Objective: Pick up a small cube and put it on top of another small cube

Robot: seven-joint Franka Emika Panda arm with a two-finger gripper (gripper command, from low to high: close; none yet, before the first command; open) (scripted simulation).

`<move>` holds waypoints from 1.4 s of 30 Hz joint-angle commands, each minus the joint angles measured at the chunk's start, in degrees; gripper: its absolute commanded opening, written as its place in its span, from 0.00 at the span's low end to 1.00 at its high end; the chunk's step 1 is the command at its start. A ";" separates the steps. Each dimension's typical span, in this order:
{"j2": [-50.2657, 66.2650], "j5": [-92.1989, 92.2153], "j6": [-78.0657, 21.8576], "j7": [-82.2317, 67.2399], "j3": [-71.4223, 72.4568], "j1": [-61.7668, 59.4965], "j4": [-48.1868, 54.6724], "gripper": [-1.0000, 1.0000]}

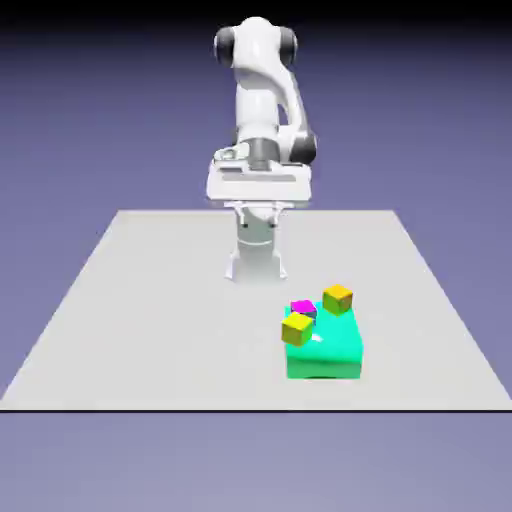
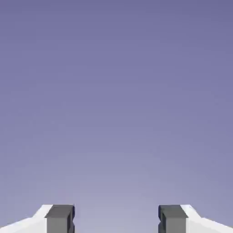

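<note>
There, the cyan cube (image 1: 317,312) could barely be made out: only a sliver showed between the magenta cube (image 1: 302,307) and two yellow cubes (image 1: 297,328) (image 1: 338,297), all on the big green block (image 1: 324,349) at the near right of the table (image 1: 120,320). The gripper (image 2: 116,220) hung well apart at the far edge, jaws wide open, holding nothing, facing the plain backdrop (image 2: 116,91).
</note>
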 commanded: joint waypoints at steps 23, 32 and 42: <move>29.96 0.59 -2.74 14.00 12.62 21.21 -11.46 0.50; 43.58 -17.80 8.64 26.69 1.37 26.88 -9.36 0.00; 26.98 4.61 -5.23 11.23 15.07 19.97 -11.92 0.00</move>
